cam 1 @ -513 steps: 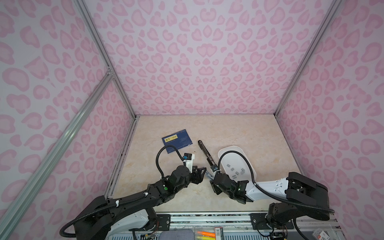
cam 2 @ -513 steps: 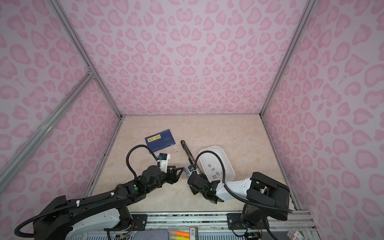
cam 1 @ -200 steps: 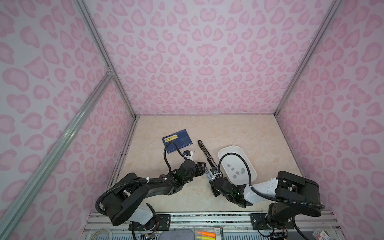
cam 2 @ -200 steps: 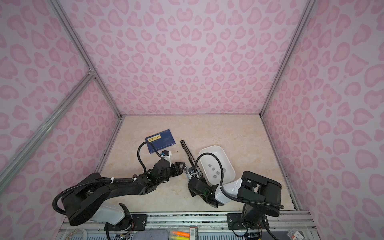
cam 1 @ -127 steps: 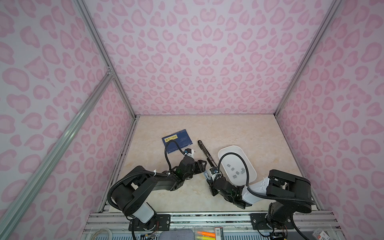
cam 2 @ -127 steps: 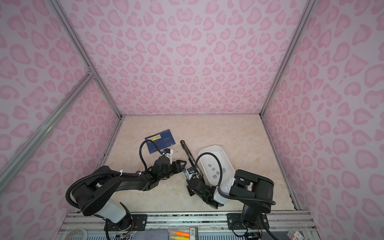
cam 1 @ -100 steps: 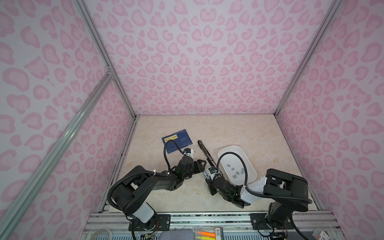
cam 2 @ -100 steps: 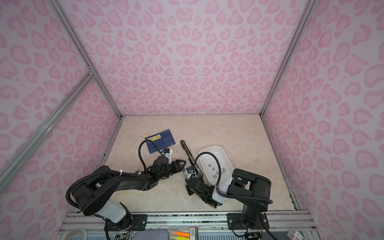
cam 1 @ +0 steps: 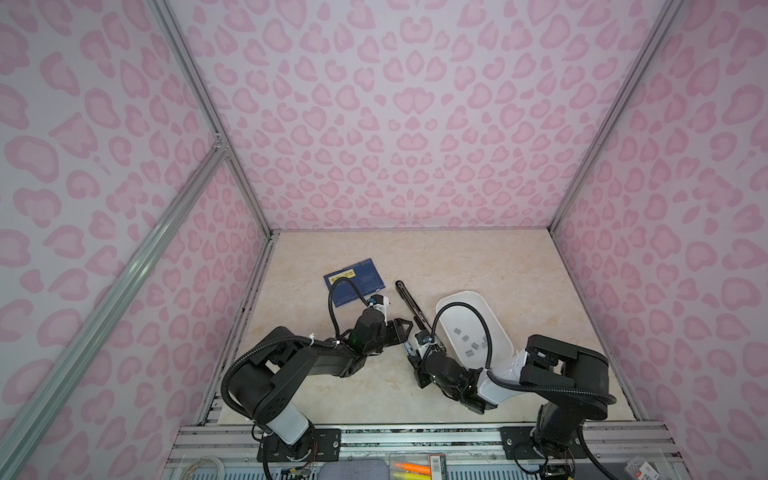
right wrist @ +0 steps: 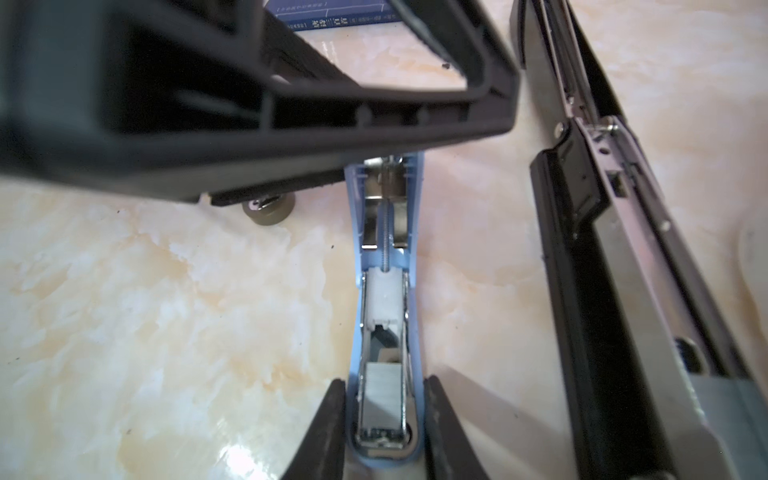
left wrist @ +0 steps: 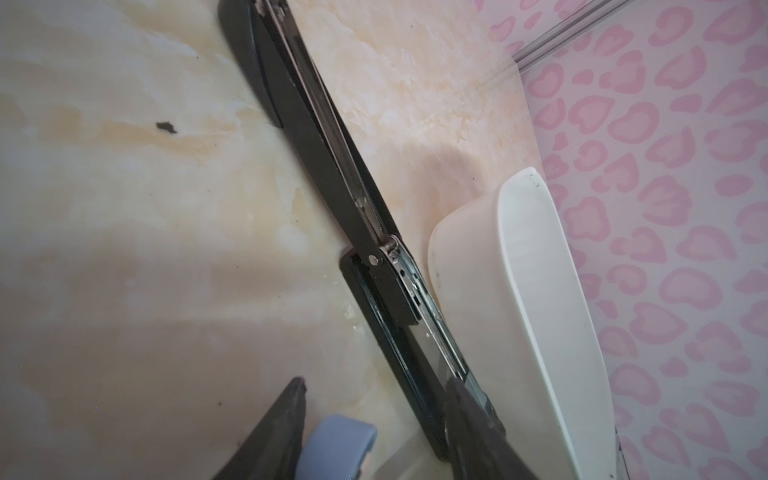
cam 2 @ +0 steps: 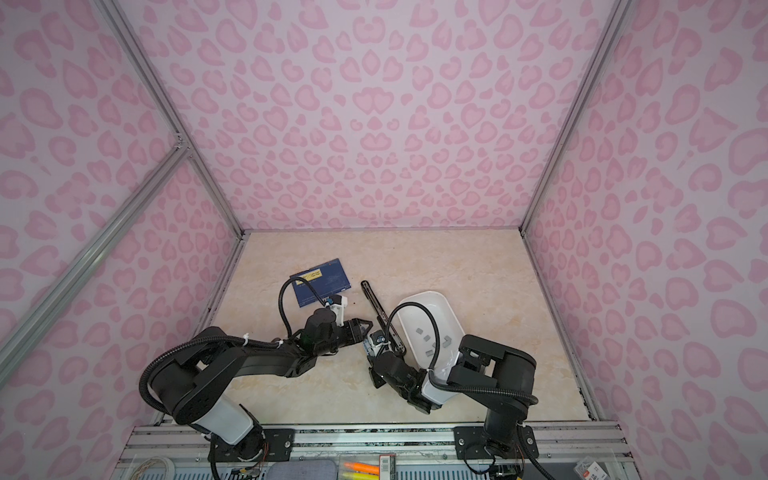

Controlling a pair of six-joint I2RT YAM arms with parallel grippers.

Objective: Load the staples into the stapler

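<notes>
A small blue stapler lies open on the table with a grey strip of staples in its channel. My right gripper is shut on its near end, one finger on each side. In both top views this gripper sits low at the centre. My left gripper is open, its fingers straddling the stapler's far end without touching it. More loose staples lie in the white tray.
A long black stapler lies opened flat between the blue stapler and the white tray, close beside one left finger. A dark blue staple box lies farther back on the left. Pink patterned walls enclose the table.
My left gripper has reached farther over the blue stapler's far end, and its fingers have drawn closer together. My right gripper has shifted slightly left and closed on the stapler.
</notes>
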